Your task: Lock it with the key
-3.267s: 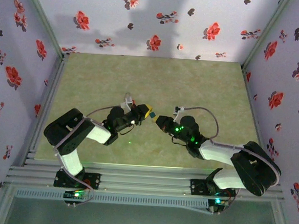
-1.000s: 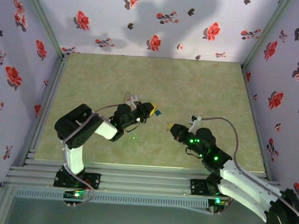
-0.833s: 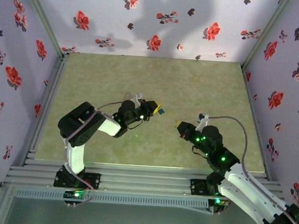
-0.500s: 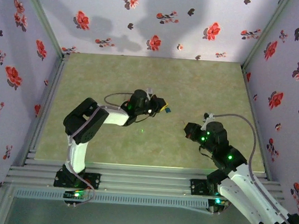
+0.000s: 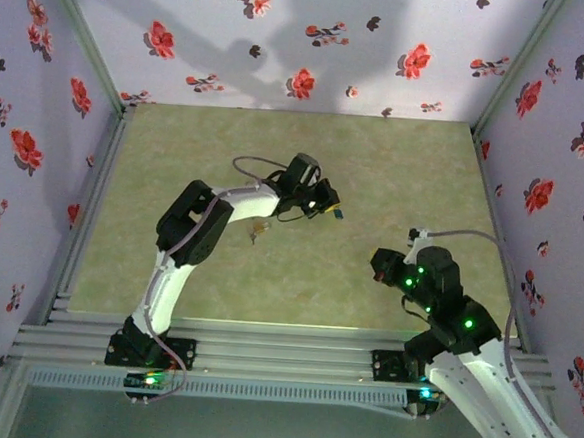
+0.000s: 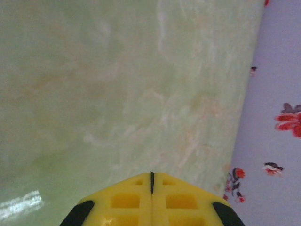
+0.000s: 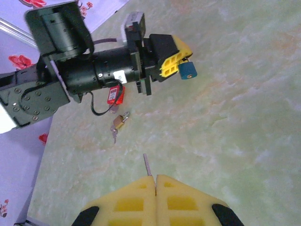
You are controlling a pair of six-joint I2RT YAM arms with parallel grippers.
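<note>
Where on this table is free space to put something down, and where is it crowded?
Free: the far strip of the table between the back wall and the left gripper, and along the left wall. Crowded: the middle, with the left gripper holding the blue lock, the brass padlock beside its arm, and the right gripper with the key.

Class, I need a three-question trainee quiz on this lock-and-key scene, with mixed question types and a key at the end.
1. True or false: the small brass padlock lies on the table, apart from both end effectors.
2. Multiple choice: the blue-tipped piece sticks out of (A) the left end effector, (B) the right end effector, (C) nothing, because it lies on the table.
3. Fill in: a thin metal blade pokes out between the right end effector's ____ fingers.

Key: 1 true; 2 A; 3 shut.
</note>
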